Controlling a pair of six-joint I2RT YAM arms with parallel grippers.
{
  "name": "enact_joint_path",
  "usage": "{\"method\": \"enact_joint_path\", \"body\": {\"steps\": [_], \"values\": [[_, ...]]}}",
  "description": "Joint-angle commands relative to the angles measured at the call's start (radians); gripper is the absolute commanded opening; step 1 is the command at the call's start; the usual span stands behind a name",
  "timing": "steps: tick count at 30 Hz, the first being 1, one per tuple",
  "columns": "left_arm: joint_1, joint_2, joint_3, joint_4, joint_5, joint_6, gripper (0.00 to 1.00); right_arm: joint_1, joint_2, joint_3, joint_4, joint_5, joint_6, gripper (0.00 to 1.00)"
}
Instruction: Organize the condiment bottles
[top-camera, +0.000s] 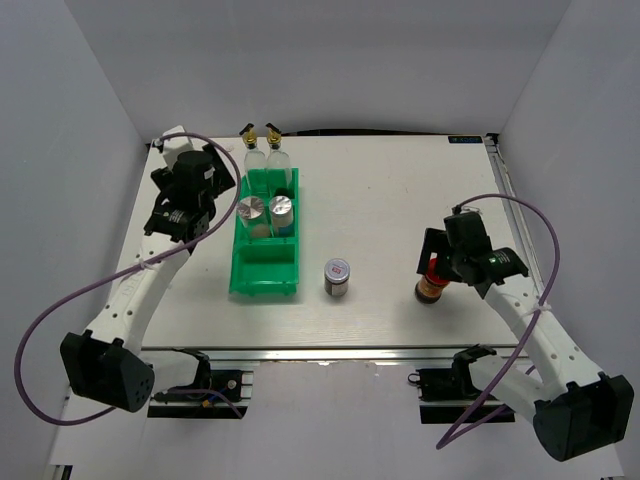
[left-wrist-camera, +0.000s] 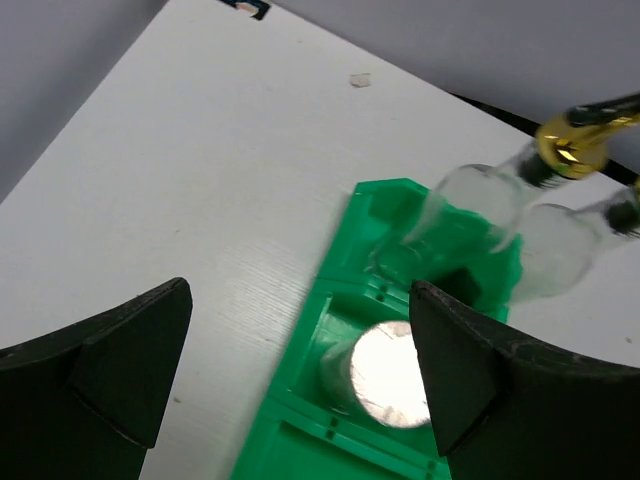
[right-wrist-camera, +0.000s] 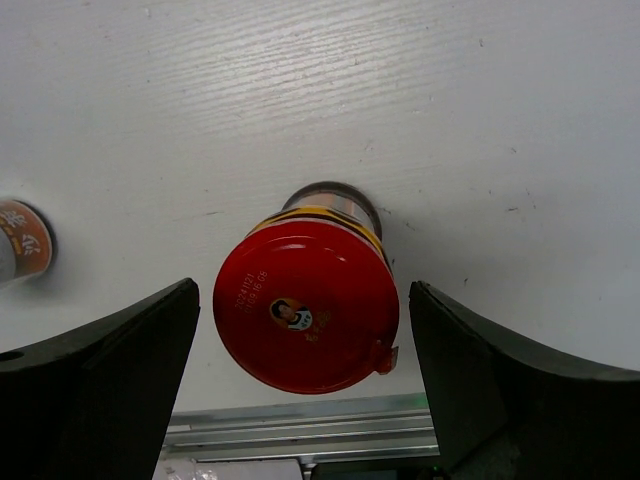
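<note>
The red-lidded brown jar (top-camera: 432, 286) stands on the table at the right. My right gripper (top-camera: 441, 266) hovers over it, open, its fingers either side of the red lid (right-wrist-camera: 305, 305) without touching. The dark silver-lidded jar (top-camera: 337, 277) stands alone mid-table and shows at the left edge of the right wrist view (right-wrist-camera: 20, 245). Two tall glass bottles (top-camera: 266, 160) stand in the back compartment of the green bin (top-camera: 240, 280). The white silver-lidded shaker (top-camera: 251, 210) and the blue-labelled jar (top-camera: 283, 208) are in the middle compartment. My left gripper (top-camera: 212, 208) is open and empty at the bin's left side, above the shaker lid (left-wrist-camera: 390, 375).
The bin's front compartment (top-camera: 265, 268) holds nothing. White walls enclose the table on three sides. A metal rail (right-wrist-camera: 300, 440) runs along the near edge just in front of the red-lidded jar. Purple cables loop off both arms.
</note>
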Motion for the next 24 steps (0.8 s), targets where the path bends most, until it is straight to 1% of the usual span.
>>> {"method": "enact_joint_path", "body": {"steps": [1, 3, 4, 8, 9, 11, 14, 15, 17, 18, 20, 21, 22, 23, 24], "values": [[0.05, -0.008, -0.052, -0.002, -0.022, -0.035, 0.98, 0.01, 0.013, -0.015, 0.018, 0.034, 0.023, 0.89], [0.06, -0.007, -0.064, 0.001, -0.02, -0.036, 0.98, 0.012, 0.027, -0.018, 0.027, 0.046, 0.03, 0.89], [0.071, -0.007, -0.07, -0.002, -0.022, -0.042, 0.98, 0.012, 0.033, -0.018, 0.023, 0.054, 0.033, 0.86], [0.097, -0.024, -0.092, 0.005, -0.025, -0.05, 0.98, 0.01, 0.06, -0.021, 0.02, 0.048, 0.04, 0.79], [0.103, -0.027, -0.096, 0.01, -0.023, -0.05, 0.98, 0.012, 0.064, -0.02, 0.015, 0.056, 0.046, 0.74], [0.106, -0.031, -0.104, 0.014, -0.025, -0.052, 0.98, 0.012, 0.073, -0.015, 0.0, 0.06, 0.06, 0.71], [0.111, -0.039, -0.105, 0.013, -0.034, -0.05, 0.98, 0.012, 0.077, -0.009, -0.006, 0.071, 0.063, 0.57], [0.111, -0.042, -0.107, 0.013, -0.037, -0.049, 0.98, 0.01, 0.076, -0.004, -0.006, 0.079, 0.06, 0.43], [0.111, -0.048, -0.111, 0.017, -0.035, -0.045, 0.98, 0.01, 0.077, 0.011, -0.005, 0.082, 0.048, 0.3], [0.111, -0.054, -0.115, 0.021, -0.032, -0.044, 0.98, 0.013, 0.074, 0.042, 0.0, 0.071, 0.022, 0.21], [0.111, -0.059, -0.122, 0.03, -0.019, -0.045, 0.98, 0.018, 0.061, 0.085, 0.015, 0.05, -0.013, 0.15], [0.113, -0.062, -0.124, 0.033, -0.016, -0.048, 0.98, 0.033, 0.053, 0.138, 0.039, 0.027, -0.03, 0.11], [0.113, -0.07, -0.127, 0.034, 0.0, -0.047, 0.98, 0.045, 0.041, 0.167, 0.055, 0.016, -0.058, 0.09], [0.113, -0.073, -0.13, 0.039, 0.003, -0.047, 0.98, 0.064, 0.034, 0.198, 0.066, 0.013, -0.068, 0.08], [0.113, -0.076, -0.136, 0.042, 0.006, -0.048, 0.98, 0.112, 0.03, 0.253, 0.091, 0.019, -0.076, 0.04]]}}
